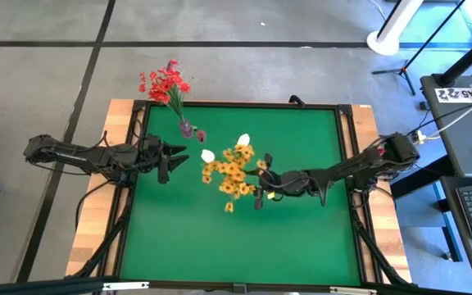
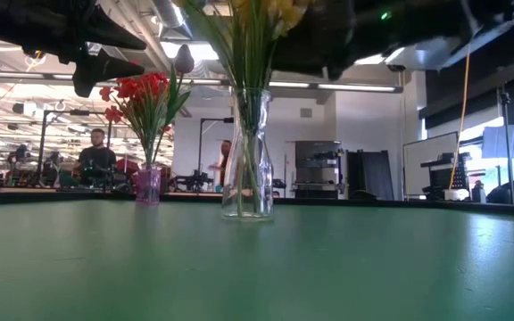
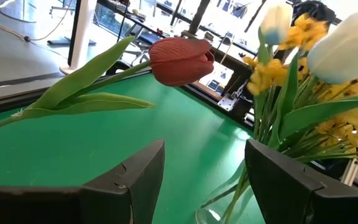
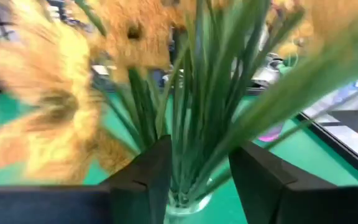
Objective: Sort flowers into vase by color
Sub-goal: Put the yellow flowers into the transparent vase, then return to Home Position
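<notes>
A clear glass vase [image 2: 246,183] stands mid-table and holds yellow-orange clusters [image 1: 232,174] and two white buds [image 1: 208,156]. A small purple vase [image 1: 186,128] at the far left holds the red cluster [image 1: 164,83], and a dark-red bud [image 3: 179,59] leans out of it. My right gripper [image 4: 199,177] is open at the glass vase's mouth [image 4: 185,200], with the bunch of green stems [image 4: 194,124] between its fingers. My left gripper [image 1: 173,156] is open and empty in the air, left of the yellow bunch and nearer than the purple vase. My right gripper has one finger on either side of the green stems [image 4: 191,155] just above the glass vase's mouth, coming level from the table's right. I cannot tell whether the fingers touch the stems. The stems stand upright in the vase.
The green mat [image 1: 236,238] has a raised dark frame [image 1: 347,164] around it. The near half of the mat holds no objects. Beyond the far edge, a person [image 2: 96,156] sits in the room. A stand and a desk are off to the table's right.
</notes>
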Action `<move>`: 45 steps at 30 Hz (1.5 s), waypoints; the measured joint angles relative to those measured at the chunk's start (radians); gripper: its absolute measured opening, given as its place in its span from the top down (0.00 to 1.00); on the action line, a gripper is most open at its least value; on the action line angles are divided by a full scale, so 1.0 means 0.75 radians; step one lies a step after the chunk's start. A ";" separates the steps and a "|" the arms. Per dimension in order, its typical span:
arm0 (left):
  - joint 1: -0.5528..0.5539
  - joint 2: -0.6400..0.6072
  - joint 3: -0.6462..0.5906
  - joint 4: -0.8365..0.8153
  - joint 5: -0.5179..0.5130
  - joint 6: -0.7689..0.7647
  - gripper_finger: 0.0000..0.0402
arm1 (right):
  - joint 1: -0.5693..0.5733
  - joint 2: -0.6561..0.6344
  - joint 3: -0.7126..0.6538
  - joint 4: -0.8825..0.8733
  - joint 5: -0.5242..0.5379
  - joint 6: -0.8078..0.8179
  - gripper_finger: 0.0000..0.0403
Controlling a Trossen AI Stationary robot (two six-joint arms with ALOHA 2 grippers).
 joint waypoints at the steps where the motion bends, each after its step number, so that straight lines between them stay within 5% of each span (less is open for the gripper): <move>1: 0.000 0.000 0.000 0.000 0.000 0.000 0.46 | 0.010 -0.023 0.000 -0.037 0.002 0.011 0.60; 17: 0.000 -0.002 0.000 0.022 -0.036 0.109 0.46 | 0.034 -0.304 0.084 -0.939 0.006 0.215 0.50; 22: 0.000 -0.009 0.008 0.035 -0.045 0.168 0.46 | 0.045 -0.436 0.084 -1.085 0.166 0.261 0.50; 30: -0.001 -0.084 0.136 0.017 -0.043 0.403 0.48 | 0.049 -0.735 0.029 -1.116 0.307 0.169 0.50; 37: -0.001 -0.333 0.170 -0.190 -0.049 0.463 0.62 | 0.085 -1.038 -0.240 -1.098 0.352 0.295 0.50; 45: 0.000 -0.635 0.126 -0.302 -0.031 0.449 0.80 | 0.192 -1.343 -0.613 -0.584 0.432 0.110 0.50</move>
